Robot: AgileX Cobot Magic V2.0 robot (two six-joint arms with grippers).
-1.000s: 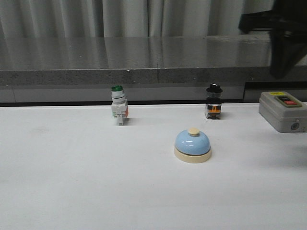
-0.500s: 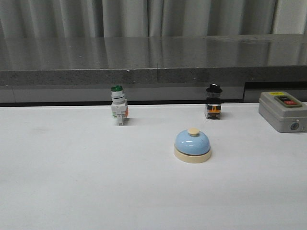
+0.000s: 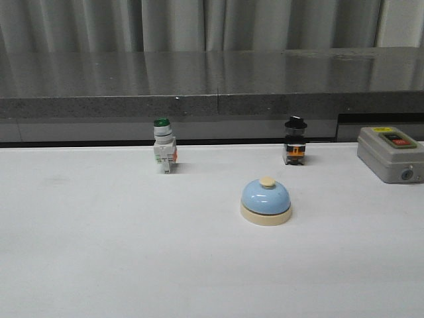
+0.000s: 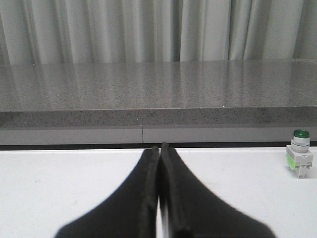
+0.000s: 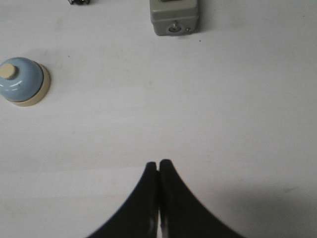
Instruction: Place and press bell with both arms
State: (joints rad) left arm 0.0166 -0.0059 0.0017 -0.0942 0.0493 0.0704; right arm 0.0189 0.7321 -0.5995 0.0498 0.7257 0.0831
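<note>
The light-blue bell (image 3: pixel 265 201) with cream base and cream button stands upright on the white table, right of the middle. It also shows in the right wrist view (image 5: pixel 21 81). No arm shows in the front view. My left gripper (image 4: pixel 159 148) is shut and empty, well above the table, with no bell in its view. My right gripper (image 5: pixel 158 163) is shut and empty, above bare table, well apart from the bell.
A green-capped white push-button switch (image 3: pixel 163 147) stands at the back left and shows in the left wrist view (image 4: pixel 299 159). A black-capped switch (image 3: pixel 295 141) stands at the back. A grey box with red and black buttons (image 3: pixel 391 154) sits at the right edge, also in the right wrist view (image 5: pixel 174 16). A grey stone ledge (image 3: pixel 212 83) runs behind.
Earlier a black arm showed at the upper right of the front view. It has left that view. The bell and switches have not moved.
</note>
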